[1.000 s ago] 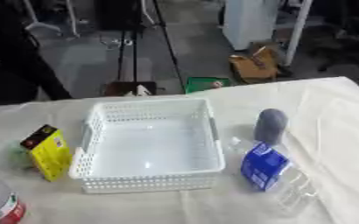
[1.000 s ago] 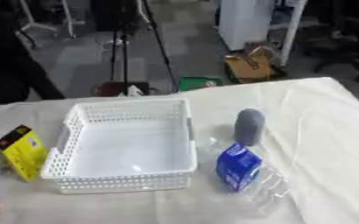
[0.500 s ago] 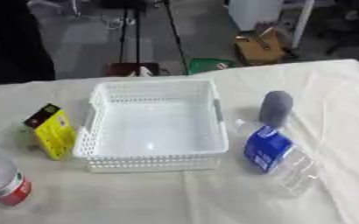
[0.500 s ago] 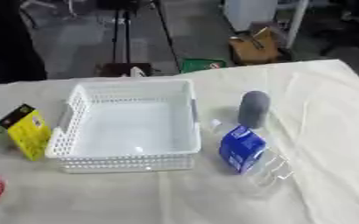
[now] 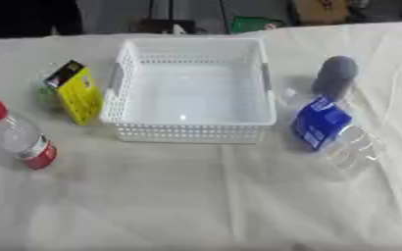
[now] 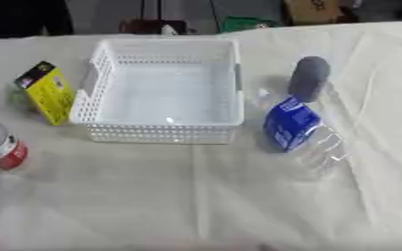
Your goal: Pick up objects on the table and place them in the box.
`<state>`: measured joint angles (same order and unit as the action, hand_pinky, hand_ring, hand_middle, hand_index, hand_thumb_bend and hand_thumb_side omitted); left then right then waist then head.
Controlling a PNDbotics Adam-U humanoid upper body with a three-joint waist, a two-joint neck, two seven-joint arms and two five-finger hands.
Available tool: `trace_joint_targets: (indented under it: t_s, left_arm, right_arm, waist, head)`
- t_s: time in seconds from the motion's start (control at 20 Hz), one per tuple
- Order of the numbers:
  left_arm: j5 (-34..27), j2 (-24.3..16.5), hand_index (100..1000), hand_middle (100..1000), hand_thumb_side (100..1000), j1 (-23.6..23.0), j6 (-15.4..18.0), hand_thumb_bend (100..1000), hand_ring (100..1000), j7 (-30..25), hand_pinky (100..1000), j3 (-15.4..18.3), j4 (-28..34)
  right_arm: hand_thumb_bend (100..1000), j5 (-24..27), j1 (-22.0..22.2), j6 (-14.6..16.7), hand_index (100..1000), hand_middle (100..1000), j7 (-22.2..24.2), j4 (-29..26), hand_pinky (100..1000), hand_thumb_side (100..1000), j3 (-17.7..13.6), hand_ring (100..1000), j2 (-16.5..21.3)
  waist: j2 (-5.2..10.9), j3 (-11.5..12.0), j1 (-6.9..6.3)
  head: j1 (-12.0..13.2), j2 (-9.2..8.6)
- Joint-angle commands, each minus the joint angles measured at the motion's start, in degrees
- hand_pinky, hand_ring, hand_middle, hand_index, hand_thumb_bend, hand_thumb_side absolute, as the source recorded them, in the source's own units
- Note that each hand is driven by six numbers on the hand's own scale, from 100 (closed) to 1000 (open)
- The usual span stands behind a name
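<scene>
Zero hands in either view, so which arm is nearer and what the fingers are doing cannot be told, nor any arm pose.

White basket (image 5: 190, 135) sits mid-surface, nothing in it.

Left of the basket: yellow box (image 5: 76, 91) standing just beside the wall, something green behind it. Further left and nearer the camera, clear bottle with red cap (image 5: 15, 137) lies tilted, cap pointing away from the camera.

Right of the basket: dark grey cylinder (image 5: 335, 77) upright near the far corner; clear plastic bottle with a blue label lying just off the near right corner, cap towards the basket.

Judgement: nothing placed yet. Right-side items suit the right hand, left-side items the left hand. The red-capped bottle's long axis runs roughly front to back, so a grasp across it from the side.
</scene>
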<state>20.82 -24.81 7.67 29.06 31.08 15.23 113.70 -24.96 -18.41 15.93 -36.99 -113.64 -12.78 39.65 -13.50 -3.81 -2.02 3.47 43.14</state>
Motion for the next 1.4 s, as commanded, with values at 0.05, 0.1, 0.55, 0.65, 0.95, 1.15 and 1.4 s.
trace_joint_targets:
  t_s: [0.05, 0.1, 0.55, 0.65, 0.95, 1.15, 1.4]
  left_arm:
    - [0.49, -1.98, 1000, 1000, 812, -0.47, -0.62, 100, 1000, -1.08, 968, 0.98, 0.89]
    - [0.57, -2.12, 1000, 1000, 808, -0.72, -0.78, 100, 1000, -1.37, 970, 1.04, 0.89]
    - [0.97, -2.78, 1000, 1000, 782, -2.1, -2.01, 100, 1000, -1.99, 959, 1.47, 0.89]
    - [1.11, -2.72, 1000, 1000, 782, -2.25, -2.12, 100, 1000, -1.86, 960, 1.47, 0.89]
    - [1.31, -2.45, 1000, 1000, 778, -2.48, -2.61, 100, 1000, -1.78, 954, 1.52, 0.89]
    - [0.97, -2.03, 1000, 1000, 774, -1.98, -2.73, 100, 1000, -1.86, 955, 1.26, 0.89]
    - [0.55, -1.65, 1000, 1000, 772, -1.75, -2.65, 100, 1000, -2.01, 953, 1.16, 0.89]
  right_arm:
    - [100, -0.45, 0.19, -1.13, 940, 841, 0.79, -0.95, 839, 1000, -0.62, 907, 3.69]
    - [100, -0.54, 0.51, -1.46, 942, 846, 1.17, -0.95, 842, 1000, -0.54, 915, 4.22]
    - [100, -0.61, 1.79, -5.72, 941, 845, 5.86, -0.95, 844, 1000, 0.15, 920, 8.36]
    - [100, -0.46, 2.18, -7.35, 946, 847, 7.18, -0.95, 848, 1000, 0.48, 922, 9.51]
    - [135, -1.1, 2.84, -12.43, 971, 860, 12.34, -0.95, 856, 1000, 1.46, 926, 12.53]
    - [158, -2.58, 1.85, -14.91, 973, 865, 15.5, -0.95, 862, 1000, 1.91, 931, 13.42]
    - [122, -5.59, 0.93, -16.92, 971, 874, 17.3, -0.95, 864, 1000, 2.45, 931, 13.99]
  waist:
    - [0.29, 0.18, 0.13]
    - [-0.03, 0.2, 0.15]
    - [-1.83, -0.08, 0.71]
    - [-1.9, -0.21, 0.89]
    - [-1.99, -0.41, 1.36]
    - [-2.04, -0.59, 1.61]
    - [-1.87, -0.65, 1.69]
  head:
    - [0.25, 0.95]
    - [0.24, 0.97]
    - [-0.38, 0.63]
    - [-0.63, 0.11]
    - [-1.38, -1.61]
    - [-1.83, -3.52]
    - [-3.27, -6.49]
